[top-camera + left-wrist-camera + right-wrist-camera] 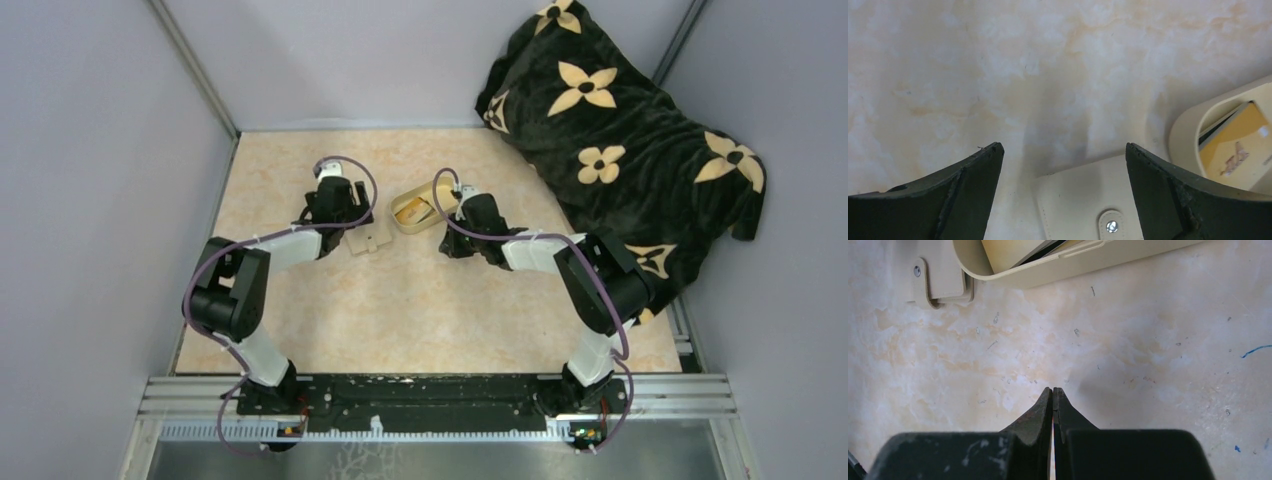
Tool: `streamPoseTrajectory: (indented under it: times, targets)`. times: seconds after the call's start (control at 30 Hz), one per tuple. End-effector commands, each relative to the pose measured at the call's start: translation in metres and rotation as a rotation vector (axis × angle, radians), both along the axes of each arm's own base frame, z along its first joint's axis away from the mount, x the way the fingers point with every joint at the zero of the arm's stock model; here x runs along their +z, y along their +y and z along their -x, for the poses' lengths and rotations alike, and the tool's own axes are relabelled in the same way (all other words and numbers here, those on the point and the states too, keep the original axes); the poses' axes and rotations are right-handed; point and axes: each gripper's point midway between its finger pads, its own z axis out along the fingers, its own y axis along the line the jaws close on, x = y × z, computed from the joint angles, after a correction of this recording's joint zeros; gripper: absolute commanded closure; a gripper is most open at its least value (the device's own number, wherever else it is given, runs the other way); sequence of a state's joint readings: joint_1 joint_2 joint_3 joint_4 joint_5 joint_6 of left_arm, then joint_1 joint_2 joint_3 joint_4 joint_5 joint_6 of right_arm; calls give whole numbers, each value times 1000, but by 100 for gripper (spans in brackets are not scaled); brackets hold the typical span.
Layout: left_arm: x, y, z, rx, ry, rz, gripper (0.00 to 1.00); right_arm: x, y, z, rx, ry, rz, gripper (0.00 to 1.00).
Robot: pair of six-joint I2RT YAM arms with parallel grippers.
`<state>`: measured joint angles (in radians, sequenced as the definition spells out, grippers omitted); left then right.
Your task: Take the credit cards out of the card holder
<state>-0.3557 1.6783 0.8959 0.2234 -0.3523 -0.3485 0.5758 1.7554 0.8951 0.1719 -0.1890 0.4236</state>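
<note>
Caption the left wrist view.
Open left tool over flat cream snap-tab card holder, beside oval cream dish holding yellow rectangular card.

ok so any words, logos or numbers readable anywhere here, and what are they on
No text can be read in any view.
yellow card in the dish: a small brown mark and a pale printed patch, too blurred to read.
card holder: plain, only a blank metal snap on its tab.
blanket: flower motifs, no letters.
</note>
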Motion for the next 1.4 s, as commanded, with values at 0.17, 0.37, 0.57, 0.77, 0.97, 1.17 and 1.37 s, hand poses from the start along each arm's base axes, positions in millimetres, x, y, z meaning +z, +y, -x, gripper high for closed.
streamPoseTrajectory:
  times: [0.17,0.37,0.57,0.77,0.97,1.17,1.37]
  targets:
    - [-54,-20,21,-78,155,109,1,25,12,-6,23,-72,-71,100]
    - [-69,-29,45,-111,210,169,1,26,10,-5,17,-73,-66,100]
    - [-73,-45,81,-160,242,191,2,31,10,-6,14,-81,-70,100]
    - [-74,-81,119,-233,290,227,3,40,10,-7,12,-94,-73,100]
    - [-54,-93,151,-268,296,288,3,41,5,-6,1,-103,-55,100]
    - [-25,-76,141,-254,178,199,3,59,1,-5,-9,-147,-69,100]
    - [2,-74,98,-243,3,166,7,60,0,-5,-13,-150,-69,100]
